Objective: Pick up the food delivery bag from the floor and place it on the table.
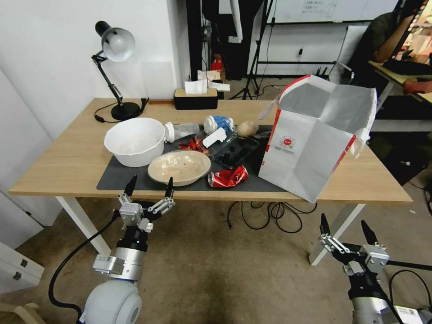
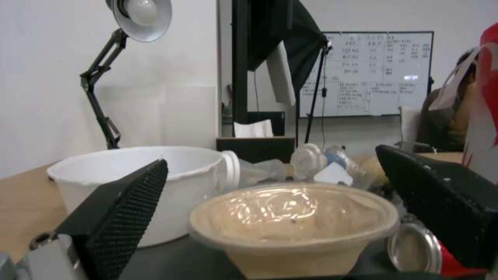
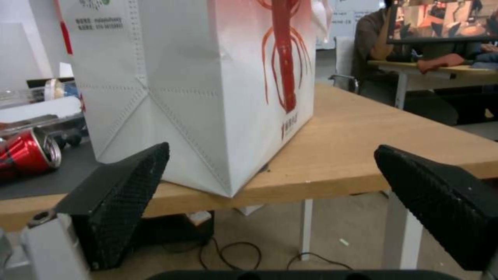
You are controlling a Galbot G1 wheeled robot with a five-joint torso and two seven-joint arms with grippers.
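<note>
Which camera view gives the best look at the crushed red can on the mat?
The head view: the red can lies in full view on the dark mat, beside the beige bowl. The right wrist view shows its top end and side at the frame edge. The left wrist view shows mostly its silver end.

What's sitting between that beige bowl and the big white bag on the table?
A crushed red soda can lies on the dark mat between the beige bowl and the food delivery bag, seen in the head view.
</note>
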